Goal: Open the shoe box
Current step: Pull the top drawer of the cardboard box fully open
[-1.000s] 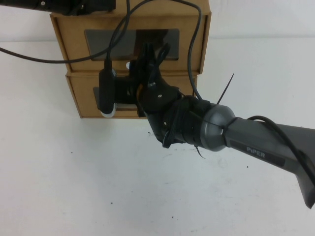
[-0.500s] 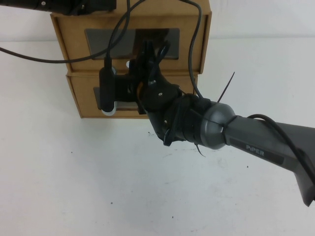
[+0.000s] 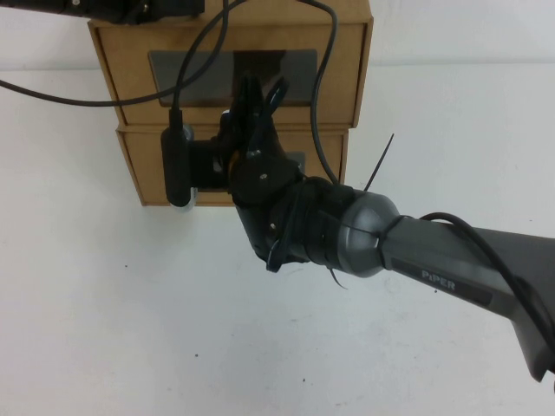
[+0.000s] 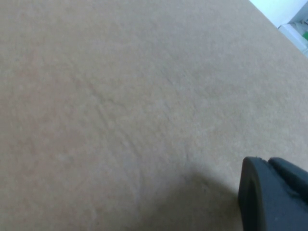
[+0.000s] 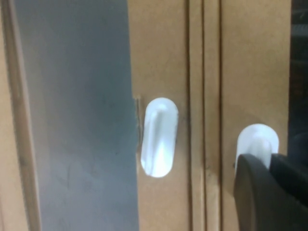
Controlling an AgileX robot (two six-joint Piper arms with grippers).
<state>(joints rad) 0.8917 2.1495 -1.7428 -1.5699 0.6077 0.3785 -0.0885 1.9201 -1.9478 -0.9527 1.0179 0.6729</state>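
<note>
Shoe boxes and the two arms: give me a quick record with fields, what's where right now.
stack: upper box sits on lower box, both cardboard
state: both fronts look closed
right gripper: at the box fronts, fingers shut
white handle: partly behind a right finger; grip unclear
second handle: free, untouched
left gripper: close over the upper box's cardboard top

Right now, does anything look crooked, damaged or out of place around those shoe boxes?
Nothing stands out. The upper shoe box sits level on the lower shoe box, both undamaged. The right gripper is shut at a white handle; the left gripper is over the upper box's top.
</note>
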